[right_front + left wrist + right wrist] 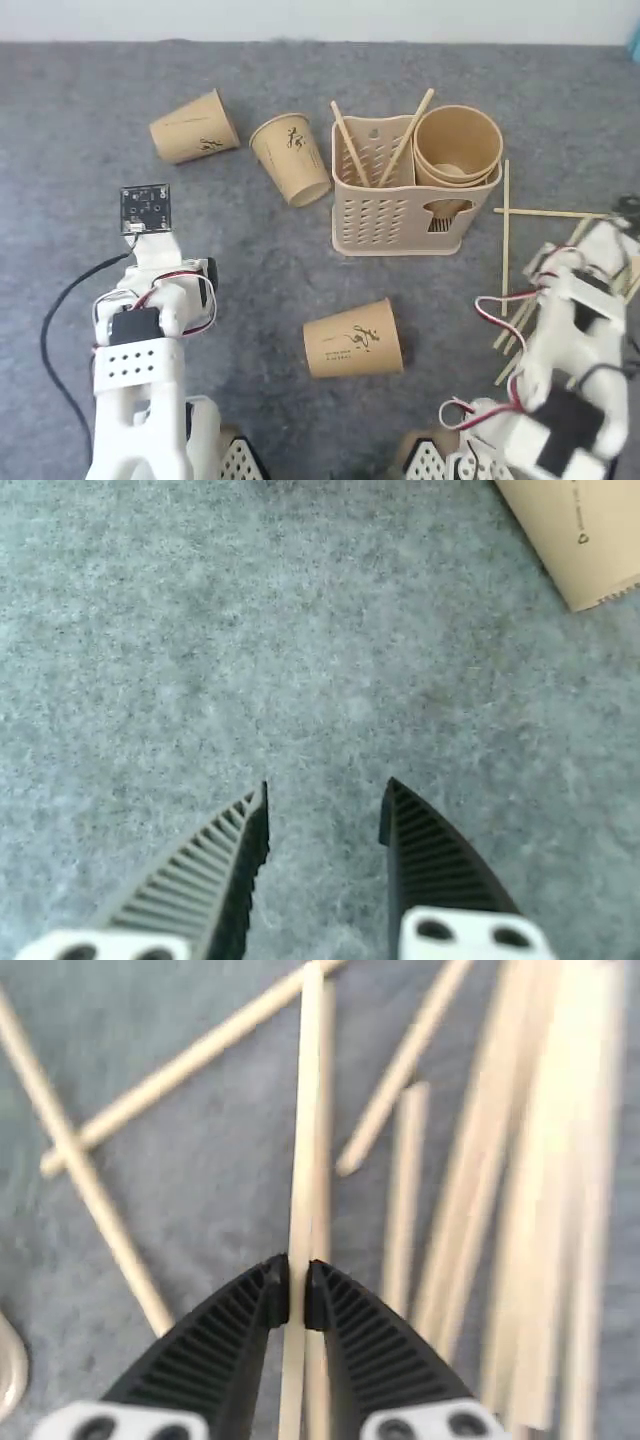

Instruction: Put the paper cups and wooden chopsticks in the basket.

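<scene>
Jaws of the left gripper point(325, 785) stand apart with nothing between them, over bare grey carpet point(200, 630). A cup corner point(585, 540) is cut off at the frame's edge there, and I cannot tell which cup it belongs to. In the high view the left arm point(140, 350) covers its own fingers.

Beyond that arm, the leftmost cup point(195, 127) lies on its side. The second cup point(290, 157) also lies tipped, its bottom end near the basket point(395, 215). The basket stands upright. Two chopsticks point(346, 140) lean apart in a V in its left compartment, and stacked cups point(458, 145) fill its right one. How many cups are nested there is hard to make out. The front cup point(352, 340) lies on its side on the carpet, apart from the basket.

Right of the basket lie loose chopsticks point(506, 210), some crossing, and the right arm point(570, 350) hides much of the pile. The right gripper point(297, 1270) has its jaws pinched on the held chopstick point(306, 1110). The sticks beside it are blurred and cannot be counted. A pale curved shape point(8, 1370) at the edge is cut off.
</scene>
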You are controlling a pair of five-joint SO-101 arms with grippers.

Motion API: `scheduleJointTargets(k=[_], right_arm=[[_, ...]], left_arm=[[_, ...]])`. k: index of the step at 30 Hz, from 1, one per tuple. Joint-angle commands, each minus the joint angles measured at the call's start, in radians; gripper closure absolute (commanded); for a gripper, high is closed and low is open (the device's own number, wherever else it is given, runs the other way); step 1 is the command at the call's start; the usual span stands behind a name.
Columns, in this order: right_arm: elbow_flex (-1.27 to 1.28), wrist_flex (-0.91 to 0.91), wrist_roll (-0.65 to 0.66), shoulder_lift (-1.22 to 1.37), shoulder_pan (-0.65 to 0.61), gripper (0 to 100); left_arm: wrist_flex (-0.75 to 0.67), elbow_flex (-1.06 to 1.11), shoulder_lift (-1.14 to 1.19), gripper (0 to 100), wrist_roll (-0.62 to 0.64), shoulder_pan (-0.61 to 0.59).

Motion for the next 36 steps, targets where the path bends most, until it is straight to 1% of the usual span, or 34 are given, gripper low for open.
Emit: scheduleJointTargets(k=[1,6,10,14,17,19,23,27,32,36], right_arm=[[-0.044,0.09,0.015,-0.254,0.07,99.1],[-0.044,0.269,0.011,-0.613,0.096,99.1],[-0.049,0.331,0.011,-0.889,0.091,99.1],[-0.054,0.302,0.009,-1.13,0.091,99.1],[-0.057,0.197,0.009,-1.268,0.079,99.1],[-0.057,0.108,0.011,-1.33,0.03,99.1],[-0.057,-0.073,0.018,-1.369,-0.099,99.1],[-0.057,-0.26,0.02,-1.334,-0.232,98.2],[-0.057,-0.479,0.02,-1.194,-0.374,95.0],[-0.1,-0.553,0.02,-1.059,-0.46,95.2]], left_arm=[[-0.032,-0.005,-0.023,82,0.0,-0.003],[-0.032,-0.005,-0.023,82,0.0,-0.003],[-0.032,-0.005,-0.023,82,0.0,-0.003],[-0.032,-0.005,-0.023,82,0.0,-0.003],[-0.032,-0.005,-0.023,82,0.0,-0.003],[-0.032,-0.005,-0.023,82,0.0,-0.003],[-0.032,-0.005,-0.023,82,0.0,-0.003],[-0.032,-0.005,-0.023,82,0.0,-0.003],[-0.049,0.008,-0.031,82,0.0,-0.003],[-0.058,0.01,-0.028,82,0.0,0.0]])
